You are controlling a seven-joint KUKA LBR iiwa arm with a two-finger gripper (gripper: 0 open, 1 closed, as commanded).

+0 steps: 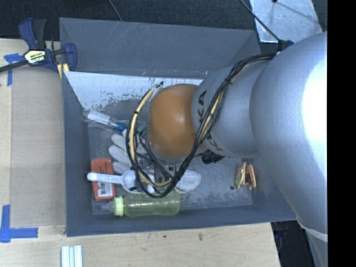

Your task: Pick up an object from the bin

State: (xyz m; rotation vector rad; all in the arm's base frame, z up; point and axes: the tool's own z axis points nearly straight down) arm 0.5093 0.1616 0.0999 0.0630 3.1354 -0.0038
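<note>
The grey metal bin has a scuffed floor, and its far wall is scratched pale; dark ground lies beyond the bin on the far side. The silver arm comes in from the right. Its orange cover and looped black and yellow cables hang over the middle of the bin.

The gripper is low under that cover, and whether it is released or clenched cannot be told, nor whether it touches anything. It sits over the cluster in the bin's left half, by the bowl end of a white plastic spoon and just on the far side of a yellow-green bottle that lies flat along the near wall.

The spoon lies across an orange packet. A pale glove-like thing and a clear tube lie farther back, partly hidden by the cables. A white piece shows at the cover's near right. A small brown-and-green thing lies apart at the right.
</note>
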